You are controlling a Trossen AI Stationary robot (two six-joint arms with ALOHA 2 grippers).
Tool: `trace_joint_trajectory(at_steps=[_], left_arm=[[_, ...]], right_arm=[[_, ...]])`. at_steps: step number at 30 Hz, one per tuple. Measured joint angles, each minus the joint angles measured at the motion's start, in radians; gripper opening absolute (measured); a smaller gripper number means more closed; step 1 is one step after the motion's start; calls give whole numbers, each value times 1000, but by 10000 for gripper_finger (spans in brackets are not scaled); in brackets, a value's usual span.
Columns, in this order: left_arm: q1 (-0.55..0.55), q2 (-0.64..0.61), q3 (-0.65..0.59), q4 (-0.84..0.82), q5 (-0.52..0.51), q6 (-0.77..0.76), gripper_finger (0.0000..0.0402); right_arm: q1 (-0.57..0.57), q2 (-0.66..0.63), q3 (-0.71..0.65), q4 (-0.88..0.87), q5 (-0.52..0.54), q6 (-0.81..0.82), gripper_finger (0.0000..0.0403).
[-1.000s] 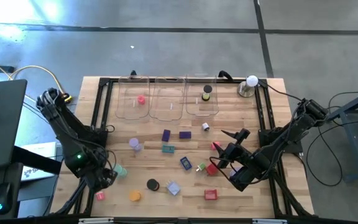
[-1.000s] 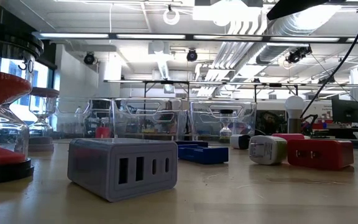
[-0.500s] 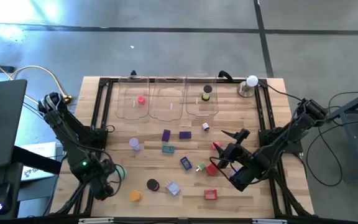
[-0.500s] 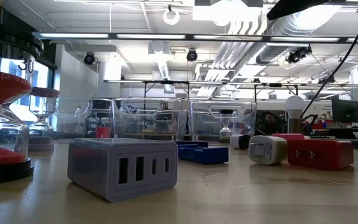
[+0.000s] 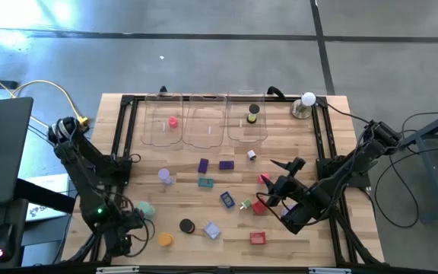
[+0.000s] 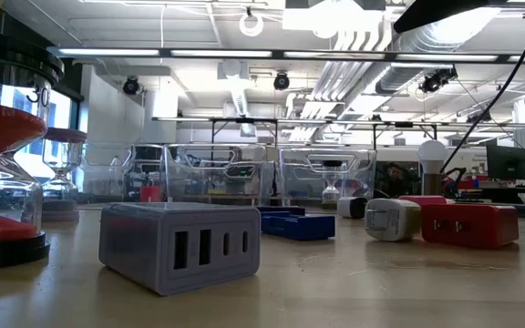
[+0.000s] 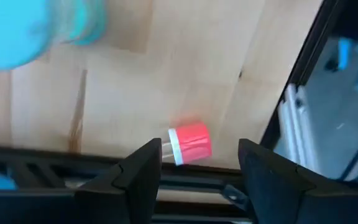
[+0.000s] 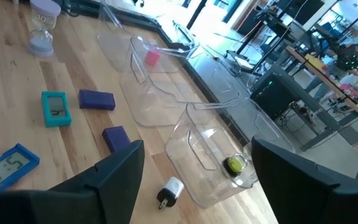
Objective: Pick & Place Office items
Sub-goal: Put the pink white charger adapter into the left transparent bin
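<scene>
Small coloured office items lie scattered on the wooden table (image 5: 295,228). A red-pink piece with a white end (image 7: 190,144) lies on its side by the table's near-left frame rail. My left gripper (image 7: 197,180) hangs open just above it, pointing down, one finger on either side and not touching. In the high view that gripper (image 5: 122,240) hides the piece. A teal piece (image 5: 144,207) lies just beyond it. My right gripper (image 8: 197,199) waits open and bare, raised over red pieces (image 5: 259,207) at the right (image 5: 277,184).
Three clear trays (image 5: 207,120) stand along the far edge; one holds a pink piece (image 5: 172,122), another a small black-and-yellow hourglass (image 5: 252,115). A white ball on a metal base (image 5: 307,101) stands far right. A black frame rail (image 7: 166,180) runs beside the red-pink piece.
My left gripper has gone toward the table's near edge and down, rolling about its own axis, and now stands over the red-pink piece at the near-left corner. Its fingers stay open. No item has moved.
</scene>
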Motion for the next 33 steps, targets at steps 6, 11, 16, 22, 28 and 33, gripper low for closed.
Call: trace_joint_trajectory(at_steps=[6,11,16,22,28,33], left_arm=[[-30,69,0,-2,54,-4,205],[-53,100,0,-1,26,38,205],[-66,101,0,39,31,-32,205],[-102,127,0,68,-4,-98,205],[-113,181,-1,71,-34,-131,205],[-113,204,-1,94,-33,-139,205]], right_arm=[[0,0,0,0,-33,0,286],[0,0,0,0,-33,-3,286],[0,0,0,1,-33,-2,286],[1,0,0,6,-37,-3,286],[3,0,0,10,-80,-26,286],[9,0,0,10,-81,-26,286]])
